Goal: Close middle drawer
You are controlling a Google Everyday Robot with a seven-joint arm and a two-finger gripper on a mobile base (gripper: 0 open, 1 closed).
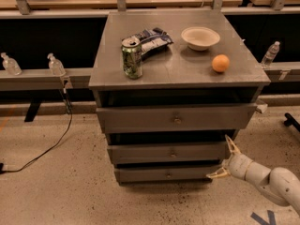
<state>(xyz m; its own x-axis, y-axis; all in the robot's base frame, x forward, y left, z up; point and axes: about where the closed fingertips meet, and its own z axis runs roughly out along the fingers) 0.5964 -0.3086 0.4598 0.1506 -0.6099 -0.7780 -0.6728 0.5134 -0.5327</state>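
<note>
The grey cabinet has three drawers. The middle drawer has a low wide front with a small round knob, and a dark gap shows above it. Its front sits a little forward of the bottom drawer and behind the top drawer, which sticks out furthest. My gripper is at the right end of the middle drawer's front, open, with one finger up by that front's right edge and the other low by the bottom drawer. It holds nothing.
On the cabinet top are a green can, a chip bag, a white bowl and an orange. A black cable lies on the floor at left. Bottles stand on a rail behind.
</note>
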